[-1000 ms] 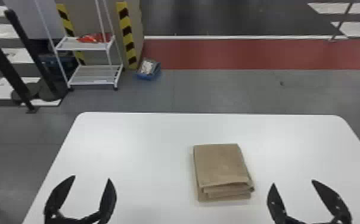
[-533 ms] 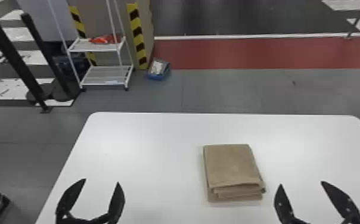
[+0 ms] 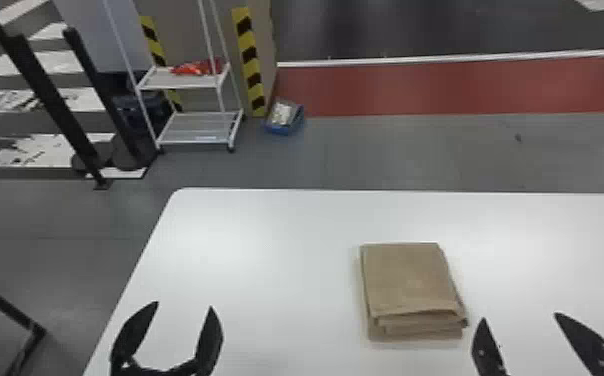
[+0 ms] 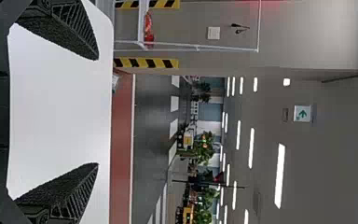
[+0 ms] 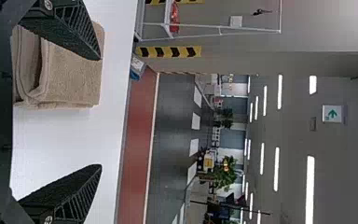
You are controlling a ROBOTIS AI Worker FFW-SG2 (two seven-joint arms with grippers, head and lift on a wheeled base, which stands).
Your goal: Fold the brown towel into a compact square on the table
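The brown towel (image 3: 408, 285) lies on the white table (image 3: 276, 240) as a small folded stack, its layered edges toward the robot. My left gripper (image 3: 184, 305) is open at the table's near left, well apart from the towel, with nothing between its fingers. To the towel's right, my right gripper (image 3: 520, 317) stands open and empty. In the left wrist view, the left gripper (image 4: 98, 112) has bare tabletop behind it. In the right wrist view, one finger of the right gripper (image 5: 101, 112) partly covers the towel (image 5: 72, 79).
Beyond the table (image 3: 276, 240) are a white wheeled shelf rack (image 3: 198, 127) holding a red item (image 3: 198, 67), a blue bin (image 3: 284, 117) on the floor, and black posts (image 3: 41, 90) at the left.
The head view has shifted, so the table, towel and both grippers stand farther right in it. Both grippers stay open, and the towel keeps its folded shape.
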